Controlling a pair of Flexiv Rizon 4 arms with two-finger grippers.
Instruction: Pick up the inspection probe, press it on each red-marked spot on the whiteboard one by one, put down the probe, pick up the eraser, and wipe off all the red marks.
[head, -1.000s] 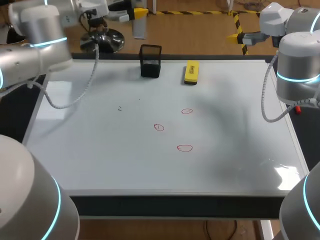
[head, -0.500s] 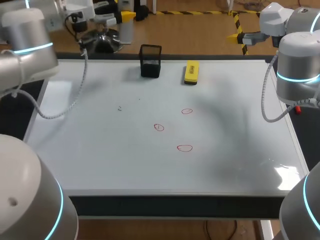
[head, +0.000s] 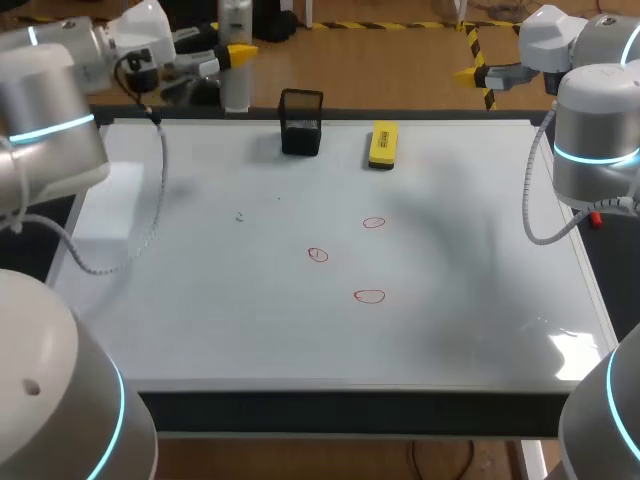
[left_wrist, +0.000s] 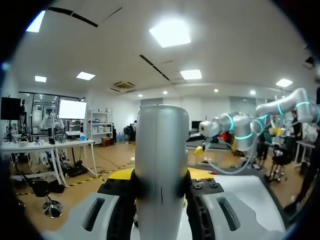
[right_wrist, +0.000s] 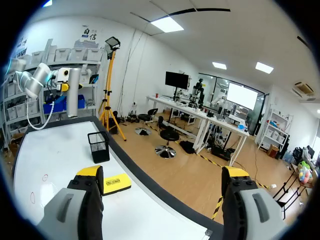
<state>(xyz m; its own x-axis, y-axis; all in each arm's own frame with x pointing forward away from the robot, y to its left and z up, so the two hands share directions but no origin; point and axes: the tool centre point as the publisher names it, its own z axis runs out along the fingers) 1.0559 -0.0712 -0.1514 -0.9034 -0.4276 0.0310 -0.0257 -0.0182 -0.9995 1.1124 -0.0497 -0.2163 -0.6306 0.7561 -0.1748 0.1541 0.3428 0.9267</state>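
The inspection probe (head: 235, 62), a grey cylinder, hangs upright over the table's back edge at the far left. My left gripper (head: 232, 50) is shut on it; in the left wrist view the probe (left_wrist: 161, 165) fills the gap between the yellow-tipped fingers (left_wrist: 119, 175). Three red rings (head: 374, 223) (head: 318, 255) (head: 370, 296) are drawn mid-whiteboard (head: 200, 300). The yellow eraser (head: 383, 145) lies near the back edge. My right gripper (right_wrist: 162, 175) stands open and empty beyond the back right corner, and its view takes in the eraser (right_wrist: 116, 183) and the probe (right_wrist: 74, 92).
A black mesh holder (head: 301, 122) stands empty at the back of the board, left of the eraser, and shows in the right wrist view too (right_wrist: 98, 146). A grey cable (head: 150, 190) from my left arm hangs over the board's left part.
My left arm has carried the probe leftward along the back edge, away from the black holder. The right arm has not moved.
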